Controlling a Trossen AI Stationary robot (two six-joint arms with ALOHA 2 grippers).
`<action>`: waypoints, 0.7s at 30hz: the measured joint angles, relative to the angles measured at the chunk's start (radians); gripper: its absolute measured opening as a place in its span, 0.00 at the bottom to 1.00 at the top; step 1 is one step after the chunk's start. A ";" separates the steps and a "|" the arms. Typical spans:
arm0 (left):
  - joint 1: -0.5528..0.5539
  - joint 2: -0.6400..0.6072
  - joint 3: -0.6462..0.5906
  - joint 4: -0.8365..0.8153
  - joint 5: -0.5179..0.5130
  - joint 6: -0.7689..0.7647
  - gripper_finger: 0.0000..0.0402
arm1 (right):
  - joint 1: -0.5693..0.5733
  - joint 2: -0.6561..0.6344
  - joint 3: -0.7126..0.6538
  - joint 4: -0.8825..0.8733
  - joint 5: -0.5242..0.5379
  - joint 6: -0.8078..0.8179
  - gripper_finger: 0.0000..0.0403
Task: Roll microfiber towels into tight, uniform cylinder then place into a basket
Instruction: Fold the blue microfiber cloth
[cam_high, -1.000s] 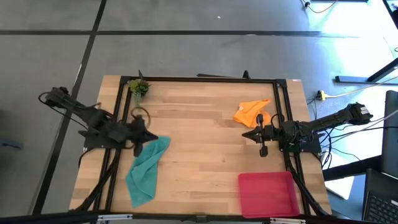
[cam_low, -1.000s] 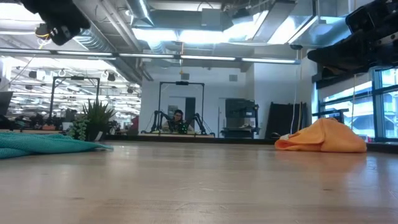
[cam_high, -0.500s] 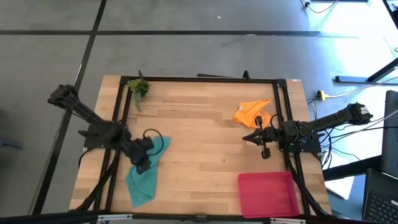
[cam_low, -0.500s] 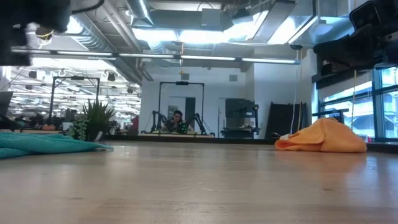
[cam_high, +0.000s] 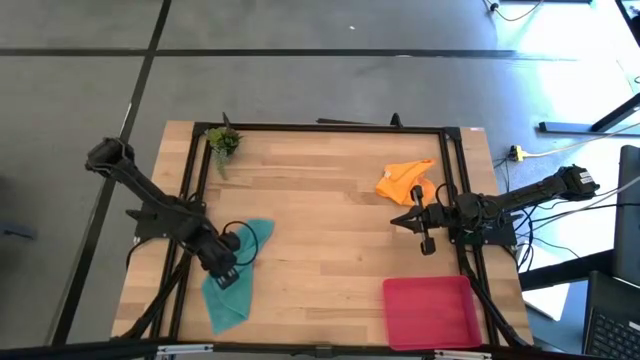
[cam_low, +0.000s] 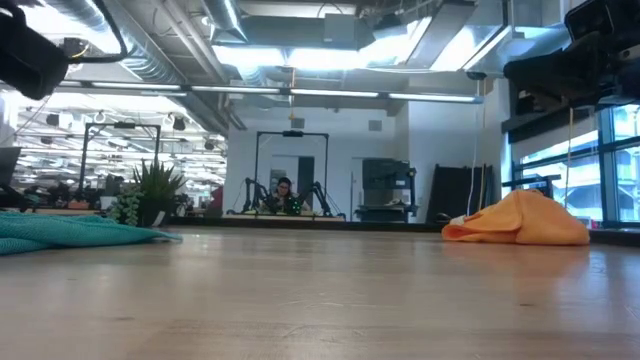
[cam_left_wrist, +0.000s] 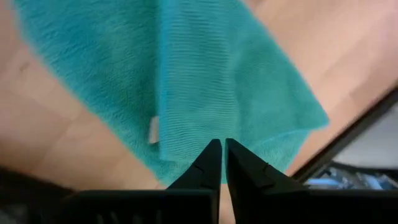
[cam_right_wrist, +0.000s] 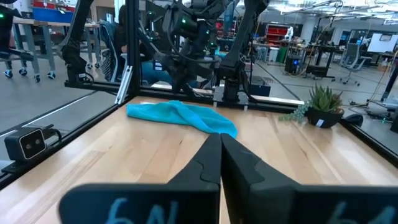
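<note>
The teal towel lies loosely spread at the table's near left, one part folded over itself. My left gripper hangs over its middle, pointing down with its fingers shut and clear of the cloth. The orange towel sits crumpled in a heap at the far right. My right gripper waits just near of the orange towel, level and shut. The red basket stands at the near right corner with nothing in it.
A small green plant sprig stands at the far left corner. A black frame rail runs around the tabletop. Bare wood lies between the two towels.
My left gripper has moved toward the table's near edge and down, from beside the teal towel's far end to over its middle. It has tipped from nearly level to pointing down. The towel has not moved.
</note>
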 joint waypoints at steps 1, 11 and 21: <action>0.000 0.002 0.000 -0.010 0.001 -0.025 0.05 | 0.000 0.000 0.000 0.000 0.000 -0.001 0.01; 0.000 0.002 0.000 -0.057 -0.002 -0.149 0.21 | 0.000 0.000 0.000 0.006 0.000 -0.010 0.01; -0.035 0.003 -0.021 -0.073 -0.083 -0.160 0.24 | 0.000 0.000 0.000 0.006 0.000 -0.008 0.01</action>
